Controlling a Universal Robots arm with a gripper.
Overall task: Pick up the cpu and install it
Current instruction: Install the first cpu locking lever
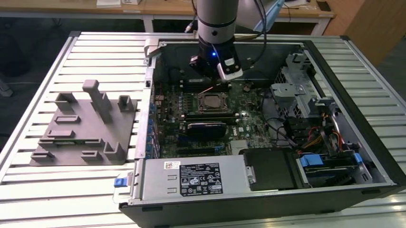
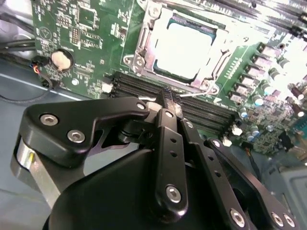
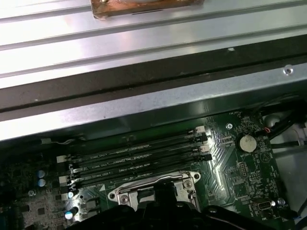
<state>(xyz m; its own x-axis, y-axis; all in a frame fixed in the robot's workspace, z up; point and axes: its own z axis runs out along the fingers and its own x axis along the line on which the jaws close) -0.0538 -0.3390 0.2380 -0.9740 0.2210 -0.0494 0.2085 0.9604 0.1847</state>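
One cpu [image 2: 184,50] in socket [image 2: 144,45].

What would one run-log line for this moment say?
gripper: shut, holding nothing, over the black memory slots | shiny silver square cpu: lying in the metal-framed socket | open computer case: on slatted metal table

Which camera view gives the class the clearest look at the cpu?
The second wrist view: the cpu lies flat in the metal-framed socket, its shiny top plainly visible beyond the gripper. The exterior view shows it as a small square in the socket on the motherboard. In the first wrist view the gripper body covers it.
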